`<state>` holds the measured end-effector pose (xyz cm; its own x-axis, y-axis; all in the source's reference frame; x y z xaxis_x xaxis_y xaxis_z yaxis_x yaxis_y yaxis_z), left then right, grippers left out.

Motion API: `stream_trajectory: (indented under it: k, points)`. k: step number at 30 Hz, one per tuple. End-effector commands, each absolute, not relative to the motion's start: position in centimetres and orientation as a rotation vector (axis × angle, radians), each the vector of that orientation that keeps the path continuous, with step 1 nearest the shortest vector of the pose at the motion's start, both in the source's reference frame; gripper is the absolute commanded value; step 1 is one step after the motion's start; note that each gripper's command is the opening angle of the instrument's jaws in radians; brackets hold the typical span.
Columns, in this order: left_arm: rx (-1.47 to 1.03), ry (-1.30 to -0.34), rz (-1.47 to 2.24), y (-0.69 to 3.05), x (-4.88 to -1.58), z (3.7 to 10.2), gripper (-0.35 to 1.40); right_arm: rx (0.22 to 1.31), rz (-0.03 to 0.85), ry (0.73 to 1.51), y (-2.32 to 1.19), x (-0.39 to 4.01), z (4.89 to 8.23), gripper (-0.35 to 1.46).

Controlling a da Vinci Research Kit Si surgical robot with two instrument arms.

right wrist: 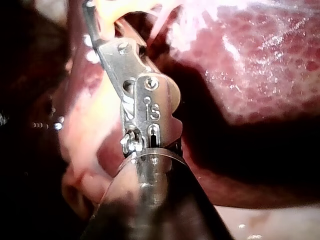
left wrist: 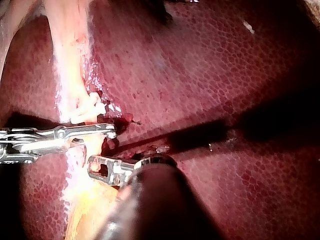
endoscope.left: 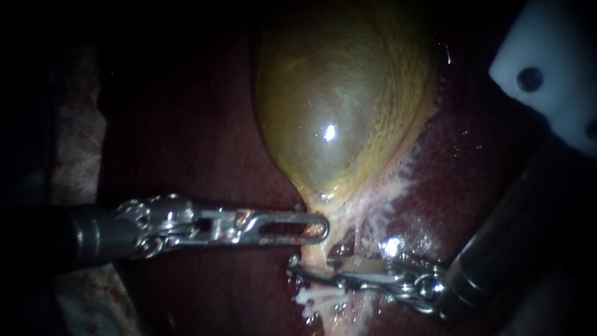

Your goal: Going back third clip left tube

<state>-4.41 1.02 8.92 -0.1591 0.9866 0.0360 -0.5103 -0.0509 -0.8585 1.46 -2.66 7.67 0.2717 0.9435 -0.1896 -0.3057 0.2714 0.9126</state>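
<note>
I see the glistening yellow-green gallbladder [endoscope.left: 339,106] bulging against dark red liver [endoscope.left: 205,143]. A white holed block [endoscope.left: 550,68] sits off to the upper right.

Quick headcount: two instruments, the left instrument [endoscope.left: 320,227] and the right instrument [endoscope.left: 300,269]. One gallbladder [endoscope.left: 339,106], one liver [left wrist: 225,75] under everything. The white clips [left wrist: 89,109] sit bunched together on the pale tissue past the gallbladder's neck. At least two, but honestly I can't separate them for an exact number. Also one white block [endoscope.left: 547,68] with two dark holes in it.
</note>
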Motion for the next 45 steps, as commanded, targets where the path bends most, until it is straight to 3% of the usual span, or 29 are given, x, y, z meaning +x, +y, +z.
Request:
stream_trajectory:
  k: [1, 24, 31, 45]
  points:
    - [-0.724, -0.906, 1.539, 1.01, -4.41, 8.91, -0.35, 0.893, 1.012, 0.893, -2.66, 1.46, 7.67, -0.35]
    - [-0.723, -0.905, 1.538, 0.99, -4.41, 8.88, -0.35, 0.898, 1.014, 0.889, -2.67, 1.47, 7.66, -0.35]
    - [-0.722, -0.906, 1.537, 0.99, -4.41, 8.85, -0.35, 0.91, 1.012, 0.891, -2.68, 1.47, 7.6, 0.18]
    - [-0.721, -0.91, 1.538, 0.99, -4.37, 8.82, -0.35, 0.84, 0.905, 0.963, -2.67, 1.44, 7.55, 0.46]
